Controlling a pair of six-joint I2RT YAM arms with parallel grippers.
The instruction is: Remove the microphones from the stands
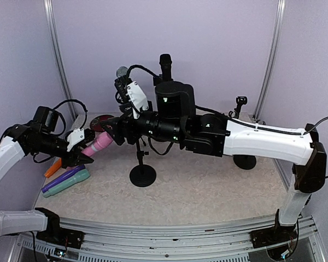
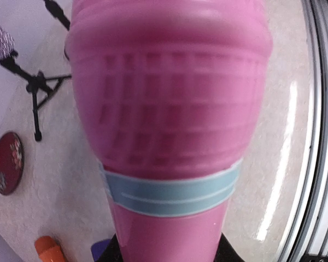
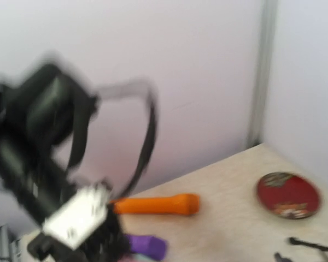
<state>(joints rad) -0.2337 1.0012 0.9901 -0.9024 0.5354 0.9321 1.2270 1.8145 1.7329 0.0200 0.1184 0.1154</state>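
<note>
A pink microphone (image 1: 102,142) is seen off any stand and held in the air above the tabletop (image 1: 208,191), at ten o'clock from the round black base of a stand (image 1: 142,176) near the tabletop's middle. The left gripper (image 1: 83,154) is clamped on the handle end, and the mesh head is pointed toward two o'clock, at the right gripper (image 1: 113,131). The right arm is stretched across the tabletop from three o'clock, and its gripper is shown just beside the microphone's head. Its jaws are apart, though the top view is dark there and none of its fingers are caught in the blurred right wrist view. The left wrist view is filled by the pink microphone's ribbed head and the pale blue band below it. An orange microphone (image 1: 53,167), a purple microphone (image 1: 63,177) and a teal microphone (image 1: 71,185) are laid close together at eight o'clock from the pink one. A red disc (image 1: 101,121) is partly hidden at its twelve o'clock. A second stand (image 1: 245,161) is placed at the stand's three o'clock, behind the right arm.
</note>
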